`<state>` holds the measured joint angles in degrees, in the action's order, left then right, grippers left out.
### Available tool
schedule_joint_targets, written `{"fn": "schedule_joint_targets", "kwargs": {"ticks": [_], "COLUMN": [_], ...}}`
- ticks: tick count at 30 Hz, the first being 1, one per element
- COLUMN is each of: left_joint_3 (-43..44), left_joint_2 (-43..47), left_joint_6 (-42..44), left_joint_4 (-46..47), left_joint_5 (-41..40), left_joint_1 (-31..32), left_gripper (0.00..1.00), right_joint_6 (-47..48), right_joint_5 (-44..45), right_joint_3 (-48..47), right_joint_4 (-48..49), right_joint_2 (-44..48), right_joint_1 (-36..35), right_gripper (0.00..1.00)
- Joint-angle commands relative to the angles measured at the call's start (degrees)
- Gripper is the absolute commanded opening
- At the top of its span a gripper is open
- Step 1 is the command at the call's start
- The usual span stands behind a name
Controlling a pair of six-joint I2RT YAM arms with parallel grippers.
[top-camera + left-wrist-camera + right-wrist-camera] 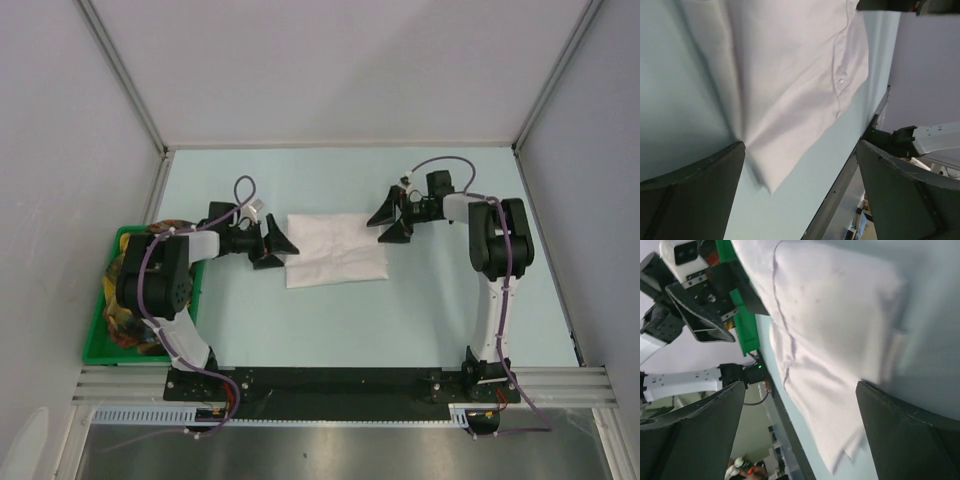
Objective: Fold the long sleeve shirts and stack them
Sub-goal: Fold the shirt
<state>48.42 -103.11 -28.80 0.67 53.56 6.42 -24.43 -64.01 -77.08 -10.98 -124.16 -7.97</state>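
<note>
One folded white shirt [335,250], wrinkled thin rectangle, left gripper [277,250], right gripper [387,223] flanking, both wide, empty

Shirt [335,250] occupies table [400,320] center; green bin [110,354] blocks left edge; walls [60,150] enclose 3 sides.

White shirt [790,75] (buttoned edge visible) between spread fingers [690,195]
</note>
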Motion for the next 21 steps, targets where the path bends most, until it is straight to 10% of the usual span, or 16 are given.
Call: {"fn": "schedule_joint_targets", "kwargs": {"ticks": [1, 10, 21], "left_joint_3": [4.47, 25.21, 24.97], "left_joint_2": [6.78, -8.91, -16.08], "left_joint_6": [13.32, 7.71, 9.63], "left_joint_4": [-13.94, -6.82, -11.48], "left_joint_5": [1.54, -4.16, -12.6], "left_joint_1": [-0.18, 6.68, -1.92], "left_gripper": [0.99, 0.99, 0.99], "right_joint_6": [9.24, -13.79, -4.85], "right_joint_5": [1.79, 2.57, 8.82], "right_joint_3": [-8.94, -11.51, -16.52], "right_joint_4": [-15.65, 15.52, 7.04], "right_joint_2": [3.3, -2.66, -12.52], "right_joint_1": [1.38, -6.27, -1.35], "right_gripper": [1.0, 1.0, 1.0]}}
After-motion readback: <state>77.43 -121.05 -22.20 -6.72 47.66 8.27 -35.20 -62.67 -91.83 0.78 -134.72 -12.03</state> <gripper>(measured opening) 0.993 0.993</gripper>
